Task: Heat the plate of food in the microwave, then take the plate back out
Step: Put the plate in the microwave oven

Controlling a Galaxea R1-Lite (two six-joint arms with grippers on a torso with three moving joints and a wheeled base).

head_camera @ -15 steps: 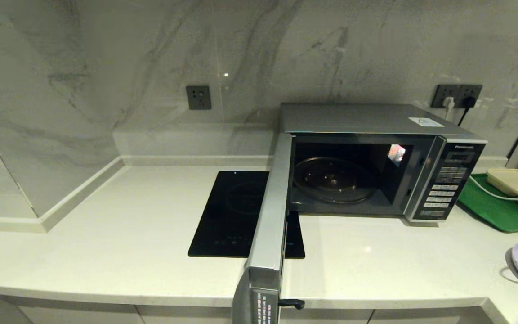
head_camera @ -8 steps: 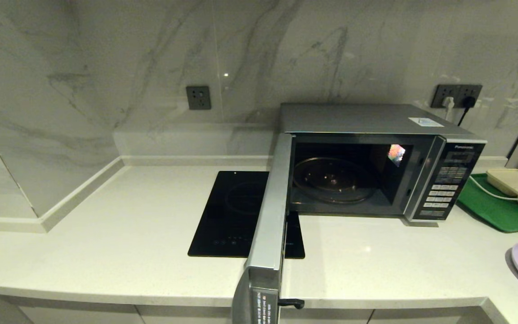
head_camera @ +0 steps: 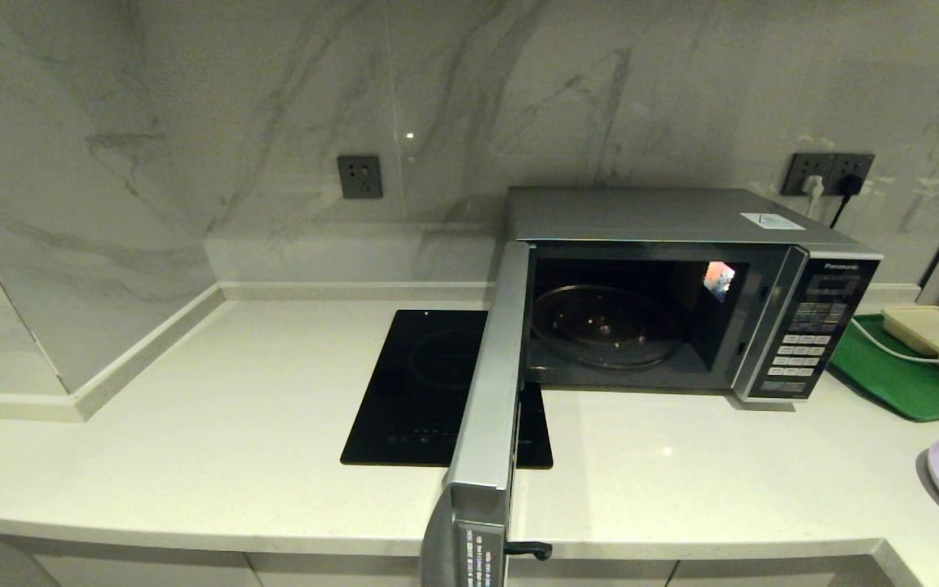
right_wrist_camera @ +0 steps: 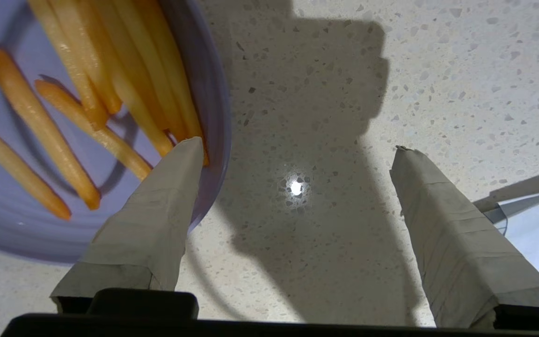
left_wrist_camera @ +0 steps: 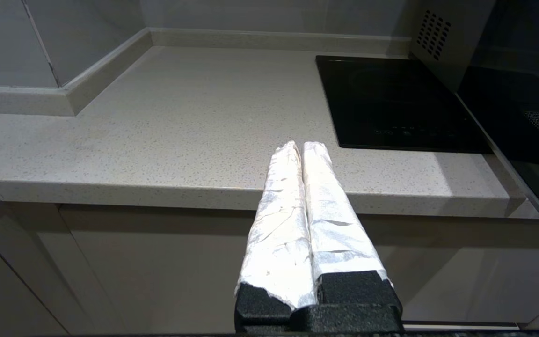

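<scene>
The right end effector (right_wrist_camera: 297, 154) gapes wide above the plate of fries (right_wrist_camera: 63, 131), which rests on the table (right_wrist_camera: 344, 93) at far right; the left end effector (left_wrist_camera: 302, 152) is pressed narrow.

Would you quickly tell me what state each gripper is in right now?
Left gripper: closed, holding nothing, parked before the counter edge.
Right gripper: open, empty, one finger over the rim of the plate of food.

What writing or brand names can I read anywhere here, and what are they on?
"Panasonic": top of the microwave's control panel, beside its open door.
Keypad buttons: marked, too small to read.
White sticker on the microwave's top: unreadable.
Label on the door's edge: lines of print, too blurred.
Induction cooktop: tiny symbols, illegible.
</scene>
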